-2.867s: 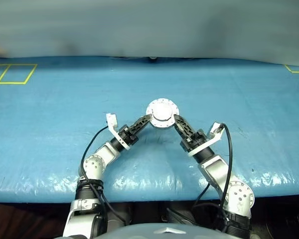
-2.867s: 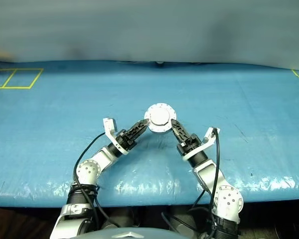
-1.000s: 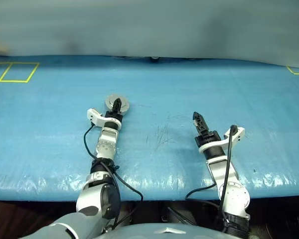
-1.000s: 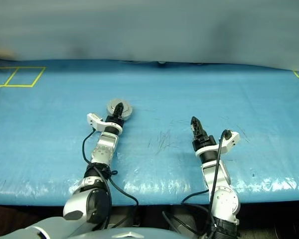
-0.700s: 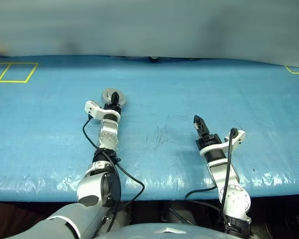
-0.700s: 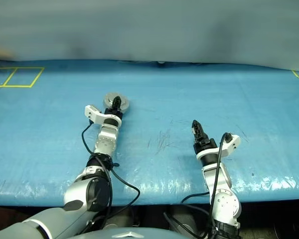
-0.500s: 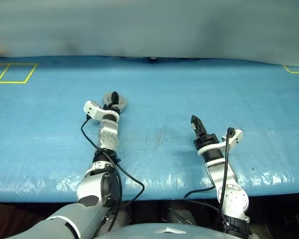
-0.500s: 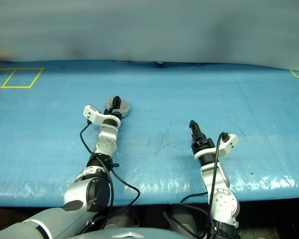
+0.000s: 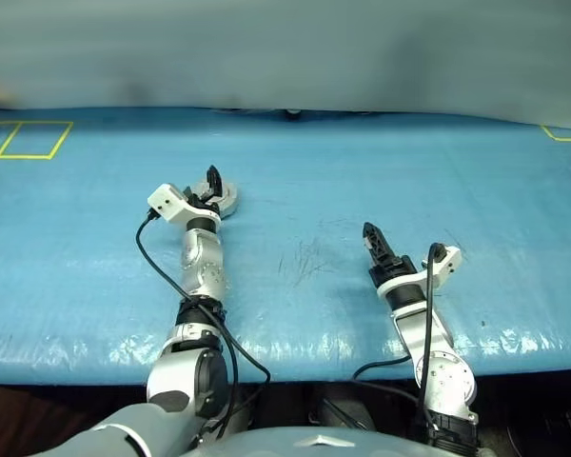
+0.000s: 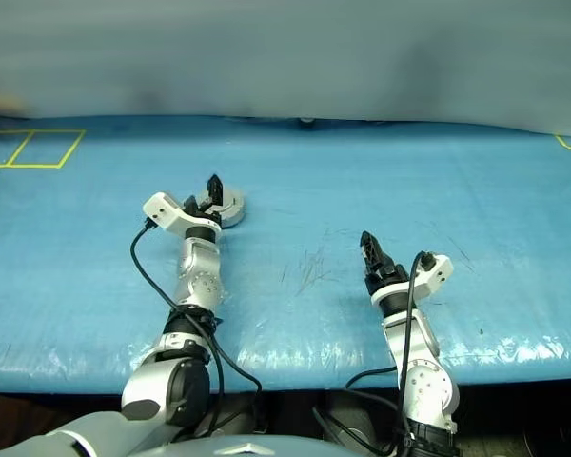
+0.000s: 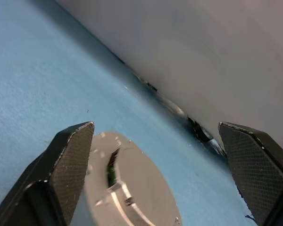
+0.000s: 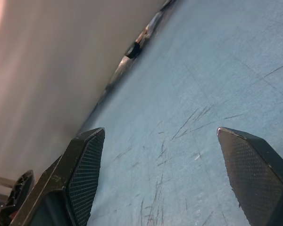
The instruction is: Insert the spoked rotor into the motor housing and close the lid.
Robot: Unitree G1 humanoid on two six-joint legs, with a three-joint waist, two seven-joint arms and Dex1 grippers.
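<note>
Lying closed on the blue plastic-covered table [image 9: 381, 181], the round silver-grey motor housing [image 11: 132, 188] is showing its plain lid [image 9: 225, 196] uppermost, so the spoked rotor is presumably sitting inside, hidden. The left gripper [image 9: 209, 183] is hovering wide-jawed over it, gripping nothing. The right gripper [image 12: 160, 165] is waiting well apart, likewise spread and empty.

- No words, numbers, labels or brand names are showing legibly anywhere.
- Yellow tape lines [image 9: 24, 139] are forming box outlines on the blue table cover [image 9: 362, 181], carrying no writing.
</note>
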